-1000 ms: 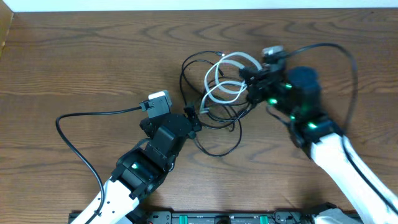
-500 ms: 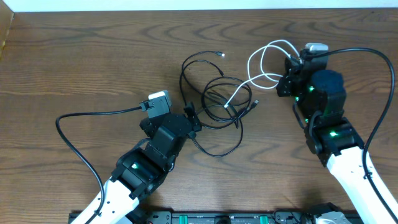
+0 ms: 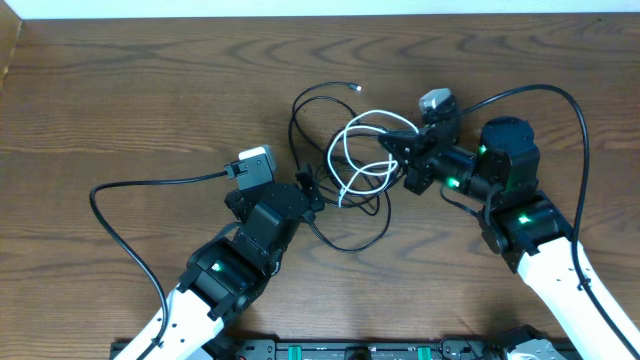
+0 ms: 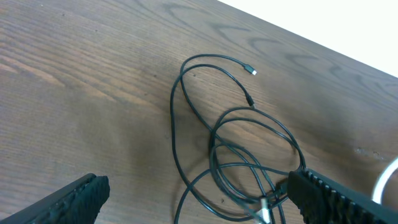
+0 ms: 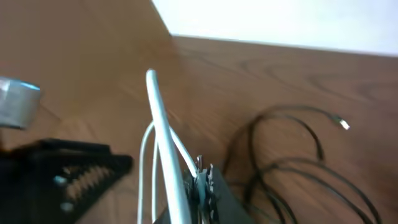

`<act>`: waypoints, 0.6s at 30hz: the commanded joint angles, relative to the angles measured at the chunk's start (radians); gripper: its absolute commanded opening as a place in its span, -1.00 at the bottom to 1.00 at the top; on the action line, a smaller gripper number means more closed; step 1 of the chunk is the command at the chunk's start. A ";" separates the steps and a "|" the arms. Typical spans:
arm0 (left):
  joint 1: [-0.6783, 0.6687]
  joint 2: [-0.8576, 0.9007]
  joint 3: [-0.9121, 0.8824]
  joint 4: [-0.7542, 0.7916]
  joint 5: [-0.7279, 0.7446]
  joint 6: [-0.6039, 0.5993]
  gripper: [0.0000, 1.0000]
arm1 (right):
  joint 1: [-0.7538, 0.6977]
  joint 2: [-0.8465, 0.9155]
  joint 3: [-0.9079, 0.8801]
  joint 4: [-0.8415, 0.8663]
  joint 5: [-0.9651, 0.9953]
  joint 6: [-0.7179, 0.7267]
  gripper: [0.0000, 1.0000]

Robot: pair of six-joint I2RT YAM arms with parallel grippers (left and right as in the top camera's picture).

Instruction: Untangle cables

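The cables lie tangled at the table's middle. Two black cables (image 3: pixel 335 205) form loose loops, and the white cable (image 3: pixel 352 140) loops over them. My right gripper (image 3: pixel 393 148) is shut on the white cable (image 5: pixel 163 134) and holds it raised at the tangle's right side; its jaws (image 5: pixel 202 186) pinch the cord near its plug. My left gripper (image 3: pixel 310 193) is open at the tangle's left edge, well above the table. In the left wrist view the left gripper (image 4: pixel 196 194) straddles the black loops (image 4: pixel 214 143) without holding them, and a white plug tip (image 4: pixel 265 213) lies by its right finger.
A black cable end with a small silver plug (image 3: pixel 352 87) reaches toward the back of the table. Thick black arm cables (image 3: pixel 130 190) curve across the left, and another (image 3: pixel 560 100) arcs at the right. The table's far edge (image 3: pixel 320 14) runs along the top.
My right gripper swung right and back with the white cable, then returned left over the black tangle, bringing the white loops back with it. The left arm has not moved.
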 commanded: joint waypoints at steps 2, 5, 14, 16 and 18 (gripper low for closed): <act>0.002 0.005 0.005 -0.003 -0.016 0.017 0.94 | -0.016 -0.020 0.004 0.063 -0.041 0.093 -0.98; 0.002 0.005 0.005 -0.003 -0.016 0.017 0.94 | -0.053 -0.044 0.005 0.101 -0.011 0.102 -0.98; 0.002 0.005 0.005 -0.003 -0.016 0.017 0.94 | -0.172 -0.117 0.007 0.308 -0.015 0.484 -0.98; 0.002 0.005 0.005 -0.003 -0.016 0.017 0.94 | -0.158 -0.111 0.007 0.198 -0.010 0.450 -0.98; 0.002 0.004 0.005 -0.003 -0.016 0.017 0.94 | -0.133 -0.098 0.007 0.036 0.035 0.358 -0.98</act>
